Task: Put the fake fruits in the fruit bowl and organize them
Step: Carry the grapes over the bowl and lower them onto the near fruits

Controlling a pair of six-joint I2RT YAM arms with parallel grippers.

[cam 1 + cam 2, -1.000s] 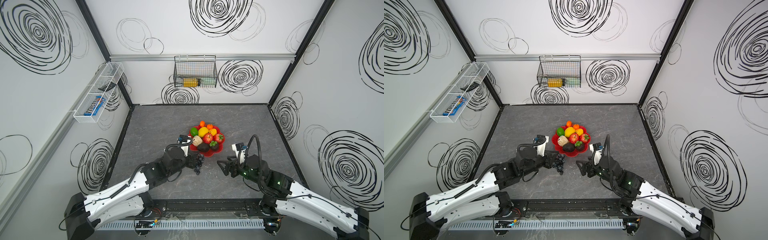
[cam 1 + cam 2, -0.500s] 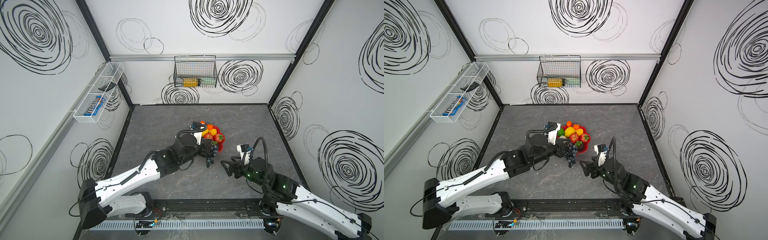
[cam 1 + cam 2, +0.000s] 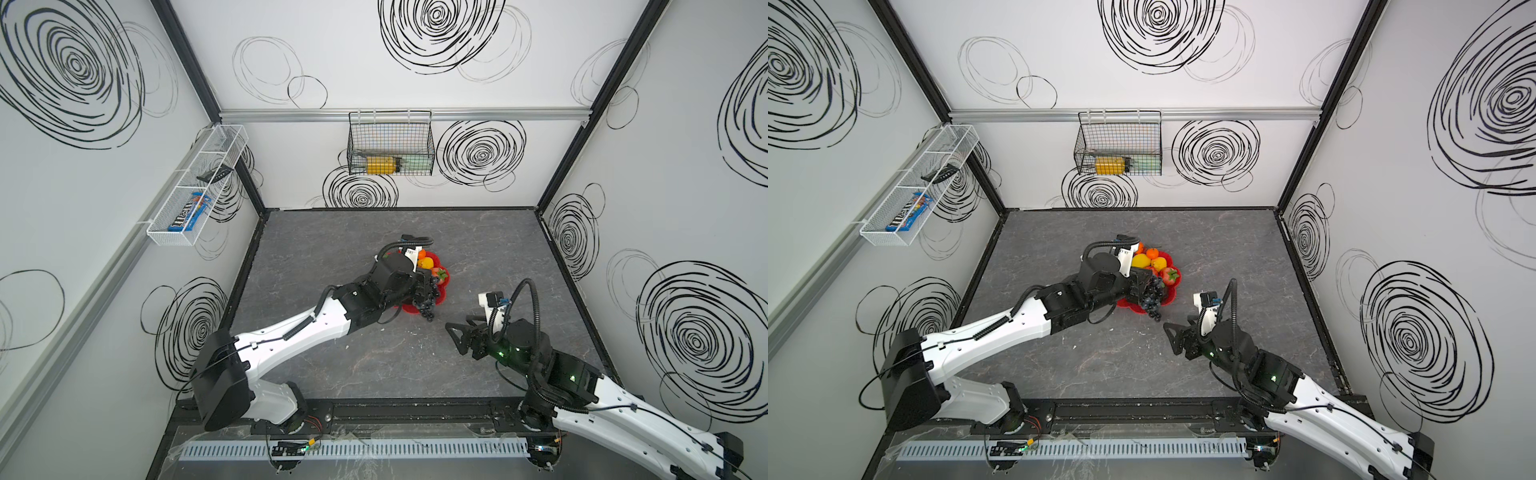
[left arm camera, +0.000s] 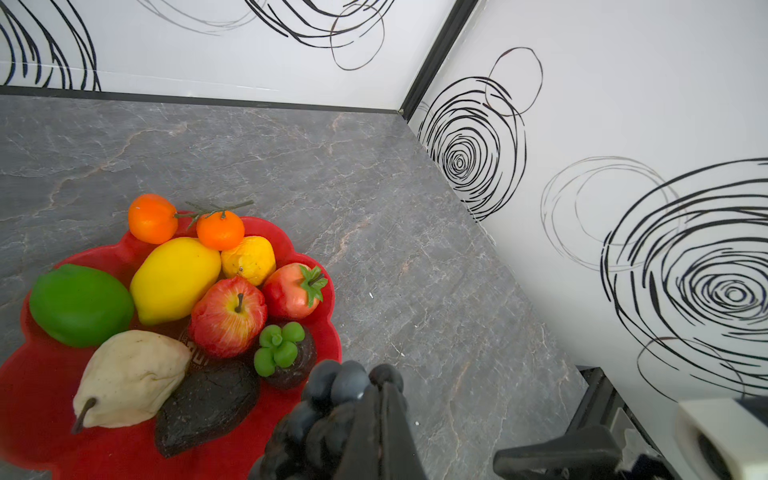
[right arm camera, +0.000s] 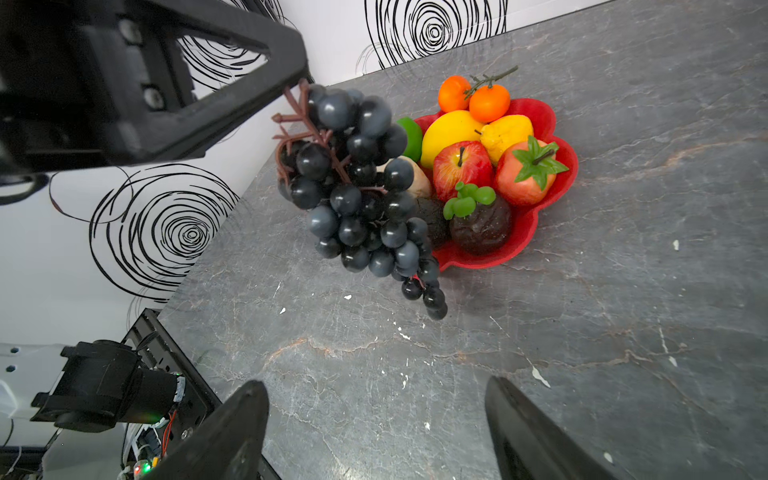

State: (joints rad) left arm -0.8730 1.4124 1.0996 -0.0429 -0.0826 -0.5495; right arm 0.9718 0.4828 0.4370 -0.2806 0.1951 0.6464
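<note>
The left gripper (image 5: pixel 291 81) has its jaws pinched together on the brown stem of the grape bunch (image 5: pixel 357 195). The right gripper (image 5: pixel 374 415) has its jaws wide apart and empty, low over the bare table (image 5: pixel 623 332). In both top views the red bowl (image 3: pixel 1125 305) sits mid-table. The bunch hangs over the bowl's 6 o'clock rim, with the right gripper at about 4 o'clock from it and well apart, so the left arm is the one placed to finish. The bunch's long axis runs nearly straight down from the jaws. In the right wrist view its tip dangles outside the rim, above the table and not touching it. By my reading, the drop turns on carrying the bunch toward 12 o'clock, so that the tip clears the rim and lands inside. The other fruits fill most of the bowl. The left wrist view shows bare red floor beside the pear (image 4: pixel 129 378) and the avocado (image 4: pixel 208 407), a spot the left arm hides in both top views.
</note>
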